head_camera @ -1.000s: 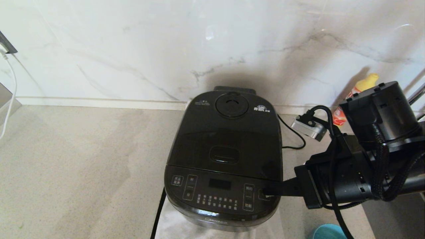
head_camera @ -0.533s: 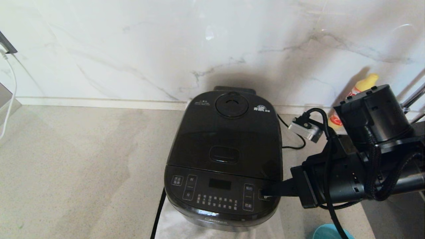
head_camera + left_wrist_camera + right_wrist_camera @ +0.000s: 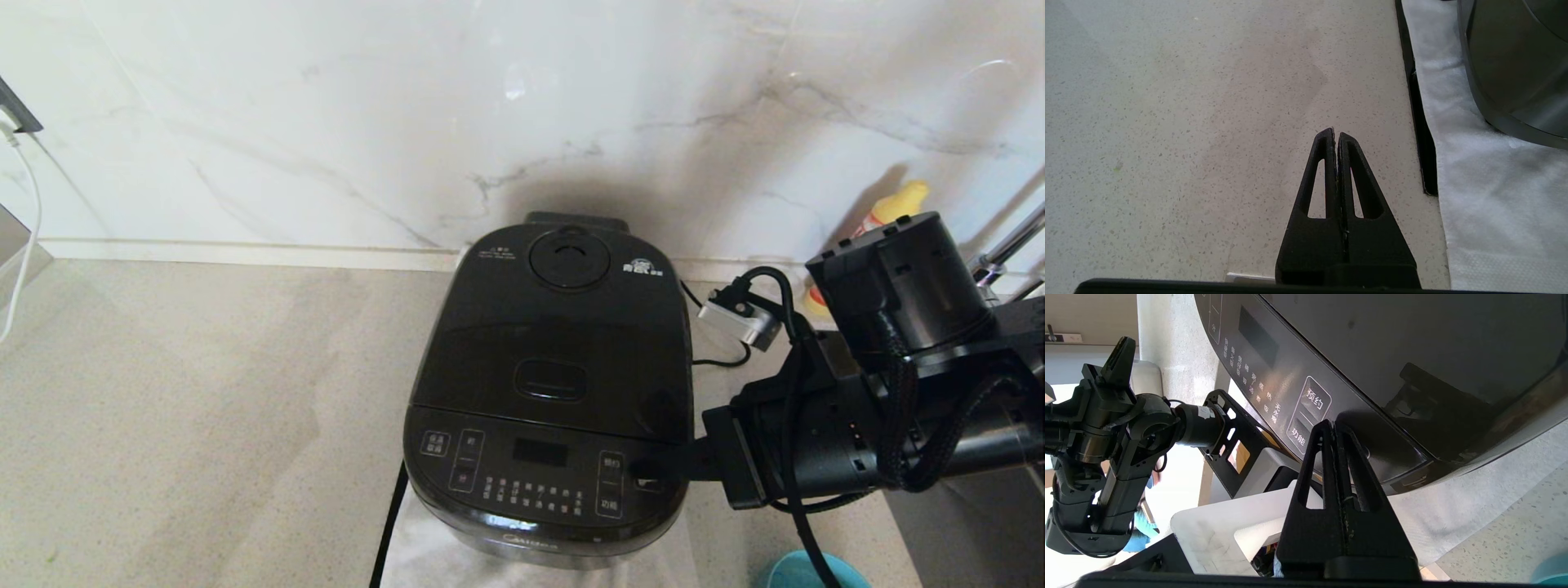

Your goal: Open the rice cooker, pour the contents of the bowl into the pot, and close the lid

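Observation:
The glossy black rice cooker [image 3: 555, 384] stands on the counter against the marble wall. Its lid [image 3: 563, 327] is down, with the round steam vent [image 3: 570, 257] and the oval release button [image 3: 551, 380] on top, so the pot is hidden. My right gripper [image 3: 653, 472] is shut and empty, its tips over the right front corner of the button panel [image 3: 1306, 416]; in the right wrist view the right gripper [image 3: 1333, 424] is beside the buttons. My left gripper [image 3: 1336, 134] is shut and empty, low over bare counter left of the cooker. A teal bowl's rim [image 3: 804, 572] peeks in at the front right.
A white cloth [image 3: 1486, 183] lies under the cooker, with a black strip [image 3: 1419, 122] along its left edge. The power cord [image 3: 722, 343] loops behind on the right. A yellow-capped bottle [image 3: 890, 204] stands at the wall, behind my right arm [image 3: 857, 441].
My right arm has shifted left, toward the cooker, bringing its shut fingers further over the panel's right corner. The lid has stayed down.

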Robot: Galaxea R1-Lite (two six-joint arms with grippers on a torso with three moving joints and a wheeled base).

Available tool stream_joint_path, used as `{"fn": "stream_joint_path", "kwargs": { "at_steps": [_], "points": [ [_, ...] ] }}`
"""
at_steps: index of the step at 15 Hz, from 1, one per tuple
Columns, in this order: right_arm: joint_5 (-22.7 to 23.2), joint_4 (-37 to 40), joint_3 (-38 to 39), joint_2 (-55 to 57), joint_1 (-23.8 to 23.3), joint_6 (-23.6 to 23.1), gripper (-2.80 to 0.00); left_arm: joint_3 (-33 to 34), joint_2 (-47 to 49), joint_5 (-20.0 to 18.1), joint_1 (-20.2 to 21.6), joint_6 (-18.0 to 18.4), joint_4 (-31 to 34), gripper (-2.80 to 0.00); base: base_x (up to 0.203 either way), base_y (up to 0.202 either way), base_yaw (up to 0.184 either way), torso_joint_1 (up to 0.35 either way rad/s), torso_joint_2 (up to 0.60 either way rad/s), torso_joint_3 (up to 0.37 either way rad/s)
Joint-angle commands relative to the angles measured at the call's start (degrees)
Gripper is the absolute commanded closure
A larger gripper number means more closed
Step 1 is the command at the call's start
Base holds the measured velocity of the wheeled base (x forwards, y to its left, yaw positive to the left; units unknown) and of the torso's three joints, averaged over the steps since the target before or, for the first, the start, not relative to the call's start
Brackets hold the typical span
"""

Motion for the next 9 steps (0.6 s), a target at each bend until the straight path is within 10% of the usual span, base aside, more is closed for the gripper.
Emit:
{"fn": "stream_joint_path", "kwargs": {
  "at_steps": [1,9],
  "points": [
    [0.0,0.2,0.1,0.6,0.0,0.2,0.0,0.0,0.1,0.0,0.0,0.0,0.0,0.0,0.0,0.0,0.0,0.0,0.0,0.0],
    [0.0,-0.6,0.2,1.8,0.1,0.2,0.0,0.0,0.1,0.0,0.0,0.0,0.0,0.0,0.0,0.0,0.0,0.0,0.0,0.0]
  ]
}}
